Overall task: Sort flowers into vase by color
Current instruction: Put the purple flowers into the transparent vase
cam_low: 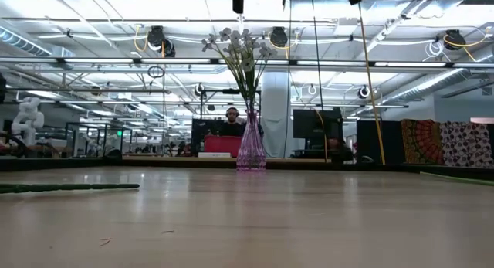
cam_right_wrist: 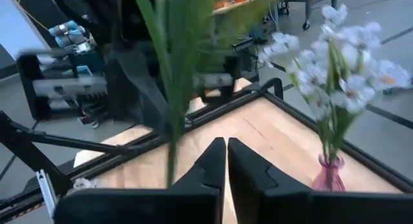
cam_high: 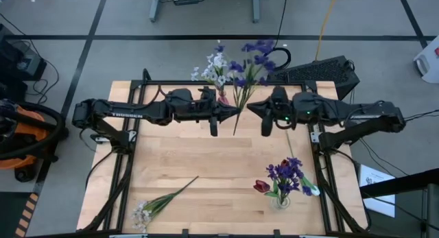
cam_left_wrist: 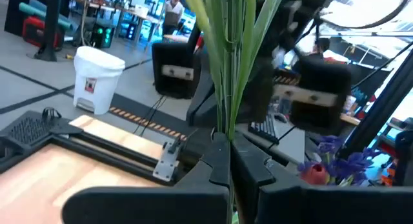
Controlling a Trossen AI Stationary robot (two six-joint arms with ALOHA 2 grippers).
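While the left gripper (cam_high: 214,123) pinches a purple stem (cam_high: 241,94) upright between both arms, the pink vase (cam_high: 223,97) sits just behind it, nearer the left arm. Right gripper (cam_high: 266,125) looks closed on nothing.

Overhead looks down; low level; both share vase (cam_high: 223,97).

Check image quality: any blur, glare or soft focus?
Right wrist view: green stem up close smeared, background arm blurred. Left wrist view: the stems soft. Low view: ceiling lights glaring, pink vase sharp. High view: evenly lit, no hard shadows.
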